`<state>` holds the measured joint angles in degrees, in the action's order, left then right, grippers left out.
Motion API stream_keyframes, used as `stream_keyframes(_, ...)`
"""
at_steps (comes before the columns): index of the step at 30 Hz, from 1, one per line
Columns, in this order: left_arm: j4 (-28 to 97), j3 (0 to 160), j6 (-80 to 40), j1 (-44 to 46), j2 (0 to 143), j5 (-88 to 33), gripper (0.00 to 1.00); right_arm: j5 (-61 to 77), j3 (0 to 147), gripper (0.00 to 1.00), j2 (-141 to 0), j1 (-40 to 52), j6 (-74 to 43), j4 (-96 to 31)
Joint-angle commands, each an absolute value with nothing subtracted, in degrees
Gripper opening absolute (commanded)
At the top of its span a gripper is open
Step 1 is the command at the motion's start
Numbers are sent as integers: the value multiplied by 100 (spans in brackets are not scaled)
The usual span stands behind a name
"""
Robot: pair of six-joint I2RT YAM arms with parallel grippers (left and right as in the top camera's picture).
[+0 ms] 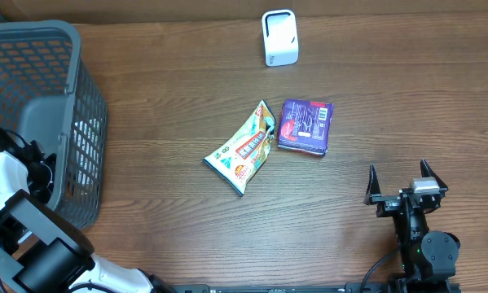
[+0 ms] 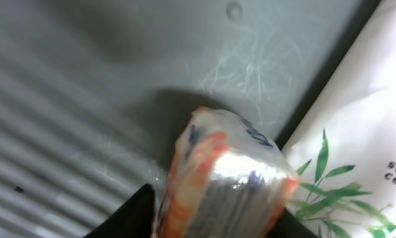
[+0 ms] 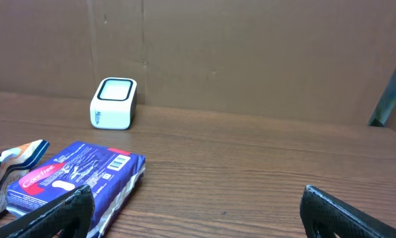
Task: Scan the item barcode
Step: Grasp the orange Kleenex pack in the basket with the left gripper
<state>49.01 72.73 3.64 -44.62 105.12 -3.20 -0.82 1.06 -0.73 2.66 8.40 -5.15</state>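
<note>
Lower centre of the frame: shiny packet (image 2: 227, 175) in clear wrap with orange edges, set between the dark fingers (image 2: 133, 215) of the left gripper (image 2: 214, 228); contact unclear. Behind: scratched grey basket floor (image 2: 85, 86), ridged at left. Right edge: white pack (image 2: 356, 132) printed with green leaves.

**Brown wood, brown board**

We see a dark wood-grain tabletop (image 1: 186, 236) filling the overhead view, its planks running from 9 to 3 o'clock, with soft, even light and faint sheen. Along its 12 o'clock edge stands a plain cardboard wall (image 3: 250, 53), creased by one vertical seam. At 3 o'clock in the right wrist view, a pale bluish strip (image 3: 391, 92) leans.
</note>
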Motion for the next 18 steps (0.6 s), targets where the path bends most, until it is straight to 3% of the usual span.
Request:
stream_keyframes(1,4904,7212,473,-4423,10471,-408,30,-80,45,100,-16,257,862,-482)
stream_keyframes(3,4904,7236,473,-4423,10466,-403,13,-80,45,100,-16,257,862,-482)
stream_keyframes(5,4971,7345,469,-4423,10460,-405,5,-80,45,100,-16,257,862,-482)
stream_keyframes(10,5544,8184,226,-4423,10442,-410,4,-80,45,100,-16,257,862,-480)
stream_keyframes(14,6473,9723,-145,-4423,10442,-484,4,-80,45,100,-16,257,862,-480)
stream_keyframes(18,7076,10960,-213,-4423,10440,-1472,4,-80,45,100,-16,257,862,-482)
